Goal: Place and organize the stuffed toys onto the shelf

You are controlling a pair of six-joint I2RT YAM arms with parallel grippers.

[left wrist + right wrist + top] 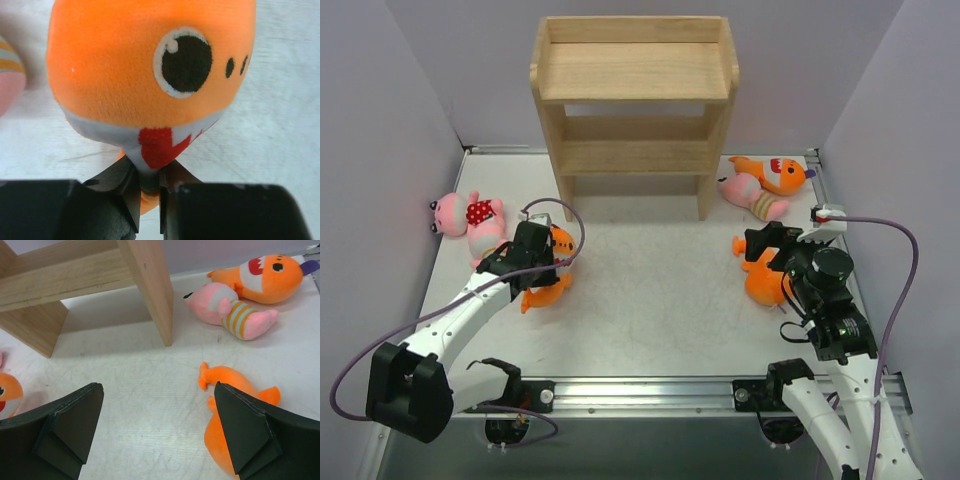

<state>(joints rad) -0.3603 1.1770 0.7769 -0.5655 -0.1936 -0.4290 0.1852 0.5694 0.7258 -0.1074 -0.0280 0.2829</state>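
My left gripper (542,262) (149,175) is shut on an orange fish toy (548,292) (145,60), pinching the white and red mouth part, left of the table's middle. A pink doll in red polka dots (470,214) lies to its left, and a striped pink toy (9,70) shows at the edge of the left wrist view. My right gripper (765,245) (157,387) stands open high above another orange fish (760,285) (235,385), nothing between its fingers. By the wooden shelf (630,95) (150,290), whose tiers hold nothing, lie a striped pink doll (752,194) (235,312) and a third orange fish (778,173) (270,275).
Grey walls close in the table on the left, back and right. The shelf stands against the back wall, its legs on the tabletop. Each arm trails a purple cable (895,260). A metal rail (650,390) runs along the near edge.
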